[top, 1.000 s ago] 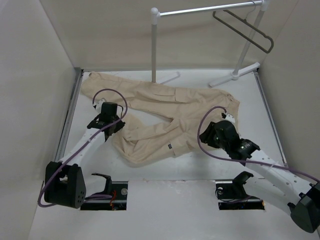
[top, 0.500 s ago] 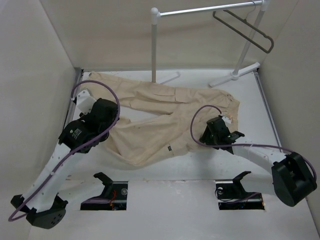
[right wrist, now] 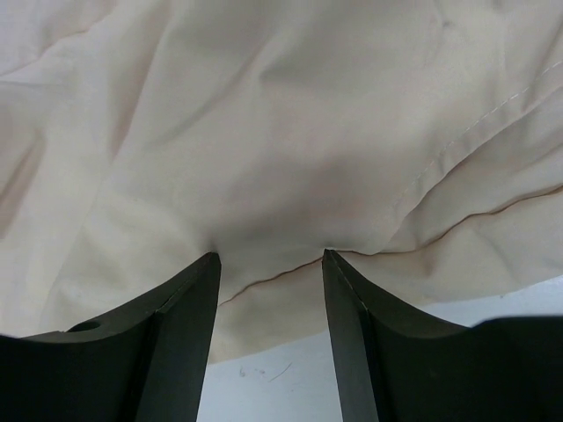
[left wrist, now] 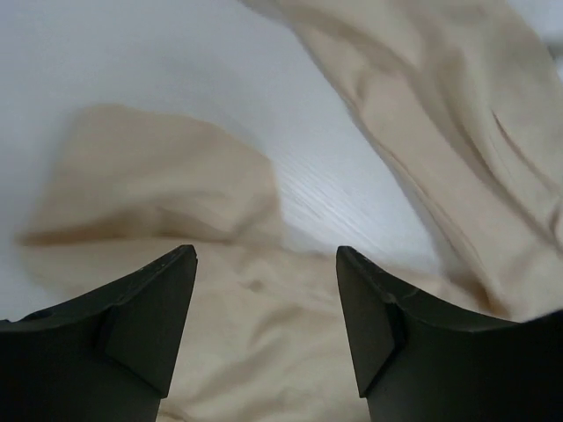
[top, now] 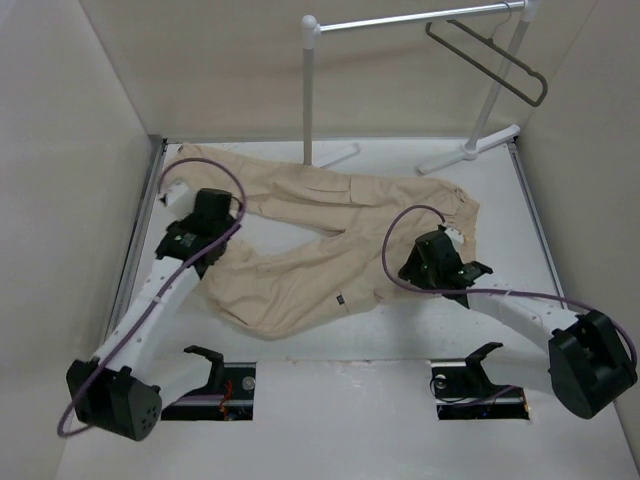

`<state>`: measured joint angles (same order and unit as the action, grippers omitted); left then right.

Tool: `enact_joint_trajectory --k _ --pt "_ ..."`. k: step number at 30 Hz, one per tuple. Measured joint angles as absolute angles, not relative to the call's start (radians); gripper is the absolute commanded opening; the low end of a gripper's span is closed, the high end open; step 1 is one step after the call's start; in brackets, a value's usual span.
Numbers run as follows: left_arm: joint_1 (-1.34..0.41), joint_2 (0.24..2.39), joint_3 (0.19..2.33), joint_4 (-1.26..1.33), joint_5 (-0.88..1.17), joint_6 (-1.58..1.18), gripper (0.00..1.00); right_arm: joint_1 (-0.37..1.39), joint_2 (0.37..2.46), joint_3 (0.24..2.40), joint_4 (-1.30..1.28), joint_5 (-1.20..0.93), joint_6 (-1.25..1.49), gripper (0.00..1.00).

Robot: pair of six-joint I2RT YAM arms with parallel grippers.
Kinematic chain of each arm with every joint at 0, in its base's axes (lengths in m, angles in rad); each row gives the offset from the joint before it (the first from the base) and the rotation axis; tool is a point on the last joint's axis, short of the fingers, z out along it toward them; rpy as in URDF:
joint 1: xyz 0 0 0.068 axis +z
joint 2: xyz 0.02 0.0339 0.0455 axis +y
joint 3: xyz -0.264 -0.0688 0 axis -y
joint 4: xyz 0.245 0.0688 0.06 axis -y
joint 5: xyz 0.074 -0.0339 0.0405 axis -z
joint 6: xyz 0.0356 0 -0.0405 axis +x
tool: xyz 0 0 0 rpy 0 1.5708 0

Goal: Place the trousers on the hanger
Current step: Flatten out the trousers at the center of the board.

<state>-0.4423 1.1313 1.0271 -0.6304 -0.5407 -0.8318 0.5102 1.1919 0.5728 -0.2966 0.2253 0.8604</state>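
The trousers (top: 330, 240) are soft matt cloth, wrinkled, with stitched seams. The table (top: 350, 350) is smooth matt white with a faint grain. The rack (top: 309, 90) is smooth white tube, slightly glossy. The fingers (left wrist: 149, 316) look like matt black plastic.

White table (top: 330, 345) here, and the beige trousers (top: 320, 250) sprawl flat and wrinkled right across its middle. One leg runs off to the far left corner, and the other bends back toward the near edge, left of centre. The waist end lies out toward the right edge. A wedge of bare tabletop shows between the two legs. Up at the far edge, the white rack (top: 309, 90) stands on the surface, its left foot (top: 335, 155) just beside the cloth and its right foot (top: 470, 150) near the far right corner.
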Motion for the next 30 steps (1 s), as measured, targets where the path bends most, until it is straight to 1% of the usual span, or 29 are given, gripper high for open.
enact_joint_trajectory --k 2,4,5,7,11,14,17,19,21,22,23,24,25,26,28,30 --pt "-0.248 1.064 0.979 -0.608 -0.516 -0.796 0.6 0.51 1.171 0.572 -0.294 0.223 0.859 0.52" --pt "-0.139 1.064 0.957 -0.582 -0.469 -0.757 0.62 0.51 1.155 0.571 -0.286 0.216 0.852 0.52" --pt "-0.117 1.087 0.957 -0.564 -0.44 -0.735 0.63 0.51 1.149 0.57 -0.282 0.213 0.848 0.52" --pt "-0.111 1.16 0.959 -0.511 -0.384 -0.683 0.65 0.51 1.14 0.565 -0.279 0.207 0.838 0.52" --pt "-0.155 1.332 0.976 -0.458 -0.311 -0.567 0.73 0.513 1.14 0.556 -0.276 0.19 0.827 0.53" --pt "-0.19 1.418 1.022 -0.45 -0.278 -0.475 0.73 0.524 1.14 0.554 -0.275 0.182 0.827 0.55" --pt "-0.21 1.503 1.072 -0.444 -0.268 -0.402 0.67 0.532 1.14 0.552 -0.274 0.179 0.827 0.56" --pt "-0.222 1.557 1.081 -0.445 -0.273 -0.369 0.66 0.532 1.139 0.548 -0.27 0.179 0.828 0.56" --pt "-0.236 1.608 1.077 -0.458 -0.296 -0.348 0.64 0.532 1.139 0.546 -0.27 0.179 0.828 0.59" --pt "-0.247 1.629 1.07 -0.462 -0.309 -0.34 0.62 0.532 1.139 0.546 -0.269 0.179 0.83 0.61" --pt "-0.257 1.647 1.061 -0.464 -0.324 -0.336 0.55 0.532 1.139 0.546 -0.267 0.179 0.831 0.61" --pt "-0.266 1.659 1.052 -0.465 -0.337 -0.334 0.46 0.532 1.139 0.546 -0.266 0.179 0.831 0.61" --pt "-0.275 1.669 1.043 -0.468 -0.352 -0.331 0.29 0.532 1.139 0.546 -0.263 0.179 0.831 0.61" --pt "-0.283 1.671 1.034 -0.469 -0.363 -0.335 0.19 0.532 1.139 0.546 -0.26 0.179 0.831 0.59" --pt "-0.29 1.663 1.024 -0.472 -0.382 -0.349 0.11 0.531 1.14 0.544 -0.252 0.179 0.834 0.49" --pt "-0.284 1.63 1.019 -0.473 -0.394 -0.38 0.07 0.524 1.145 0.537 -0.244 0.178 0.842 0.38"
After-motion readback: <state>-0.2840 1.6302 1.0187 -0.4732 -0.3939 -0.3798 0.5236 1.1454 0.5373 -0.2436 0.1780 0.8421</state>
